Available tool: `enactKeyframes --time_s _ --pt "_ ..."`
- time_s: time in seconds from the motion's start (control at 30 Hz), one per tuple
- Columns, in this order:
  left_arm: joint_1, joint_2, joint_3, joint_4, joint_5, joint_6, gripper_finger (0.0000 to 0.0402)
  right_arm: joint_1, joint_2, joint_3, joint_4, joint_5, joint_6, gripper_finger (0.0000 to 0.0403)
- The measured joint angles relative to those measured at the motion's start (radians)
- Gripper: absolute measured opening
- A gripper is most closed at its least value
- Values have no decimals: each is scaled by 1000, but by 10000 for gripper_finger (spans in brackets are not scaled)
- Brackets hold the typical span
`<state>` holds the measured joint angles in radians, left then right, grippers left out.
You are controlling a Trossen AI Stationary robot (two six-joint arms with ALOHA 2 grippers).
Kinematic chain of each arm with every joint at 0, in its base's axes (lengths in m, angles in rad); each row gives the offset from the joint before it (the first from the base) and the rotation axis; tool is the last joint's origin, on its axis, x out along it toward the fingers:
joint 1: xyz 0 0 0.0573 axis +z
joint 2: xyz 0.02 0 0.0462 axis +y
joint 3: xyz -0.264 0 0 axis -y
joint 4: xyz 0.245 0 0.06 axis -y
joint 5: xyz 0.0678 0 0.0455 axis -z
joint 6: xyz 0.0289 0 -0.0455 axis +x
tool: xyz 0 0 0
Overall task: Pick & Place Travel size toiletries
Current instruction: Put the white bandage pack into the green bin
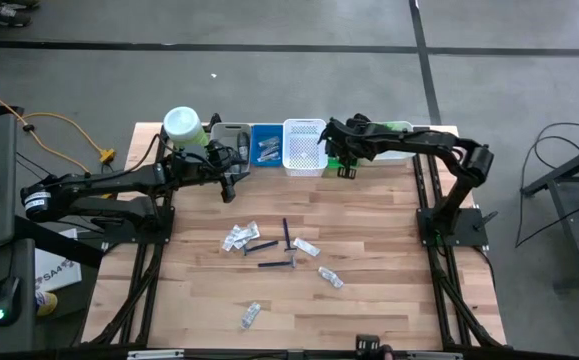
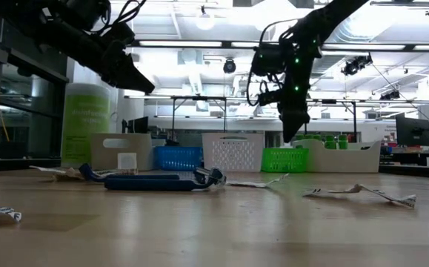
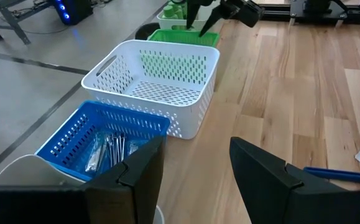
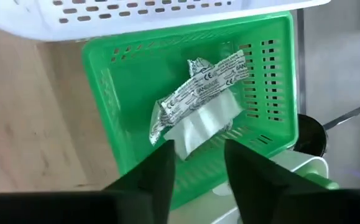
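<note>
Lying in green bin (image 4: pixel 117 112), sachet (image 4: pixel 198 87) just beyond parted right claw (image 4: pixel 198 163), seemingly released.

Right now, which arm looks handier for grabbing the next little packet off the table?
Probably the left. Its open, empty claw hangs at the table's near-bin edge, close to the packet. The right claw, also open, sits over the green bin, where sachets already lie, slightly farther away.

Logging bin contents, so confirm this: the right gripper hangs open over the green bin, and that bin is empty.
Not empty. The right wrist view shows white sachets lying in the green bin. The rest holds: the right gripper hangs open over that bin.
</note>
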<state>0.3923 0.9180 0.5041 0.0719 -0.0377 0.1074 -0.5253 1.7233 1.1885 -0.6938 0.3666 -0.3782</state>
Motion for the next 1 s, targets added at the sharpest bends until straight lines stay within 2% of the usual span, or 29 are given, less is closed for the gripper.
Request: enactKeyframes --time_s 0.1,0.23,0.5,0.63,0.8,1.0 --pt "0 0 0 -4 0 0 184 14 -3 1 -36 -31 26 161" --pt "0 0 0 -25 -1 0 184 54 -40 1 -91 -164 75 182" --pt "0 0 0 -145 -6 -104 184 175 -126 0 -167 -383 212 174" --pt "-3 8 0 -190 13 -218 184 242 -192 -95 -61 -531 255 165" --pt "-54 55 0 -273 54 -246 184 320 -275 -257 140 -481 296 151" --pt "-178 99 0 -318 53 -262 184 407 -309 -398 370 -367 374 136"
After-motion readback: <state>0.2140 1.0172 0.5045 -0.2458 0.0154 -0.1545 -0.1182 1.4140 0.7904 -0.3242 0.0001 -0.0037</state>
